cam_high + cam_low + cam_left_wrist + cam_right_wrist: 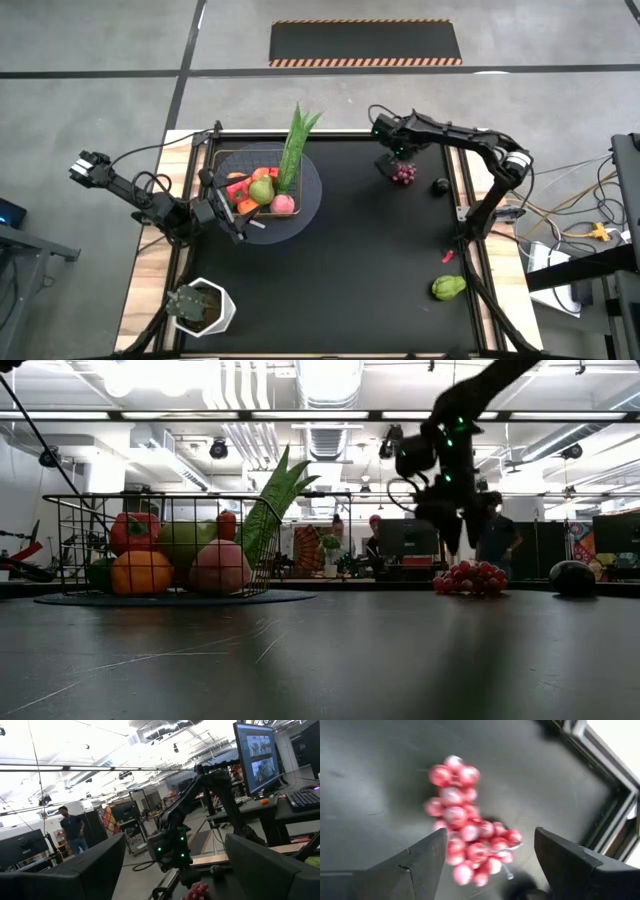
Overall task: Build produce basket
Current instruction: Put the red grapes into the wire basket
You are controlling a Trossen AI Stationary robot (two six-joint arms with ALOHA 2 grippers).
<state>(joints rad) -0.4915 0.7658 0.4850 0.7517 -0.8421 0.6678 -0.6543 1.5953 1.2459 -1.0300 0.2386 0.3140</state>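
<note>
The dark wire basket [262, 160] stands on a round grey disc at the table's far left. It holds orange, red, pink and green produce [180, 555] and a long green leafy stalk [295, 145] that sticks up over its rim. Red grapes [404, 174] lie on the black mat at the far right. My right gripper [487, 865] is open just above them, fingers pointing down on either side of the bunch [465, 840]. It also shows in the low view [448, 540]. My left gripper [238, 222] is open and empty beside the basket's near left corner.
A dark round fruit [440, 186] lies right of the grapes. A thin red chili [447, 257] and a green vegetable [449, 288] lie near the right edge. A potted plant in a white pot [200, 306] stands at the near left. The mat's middle [370, 260] is bare.
</note>
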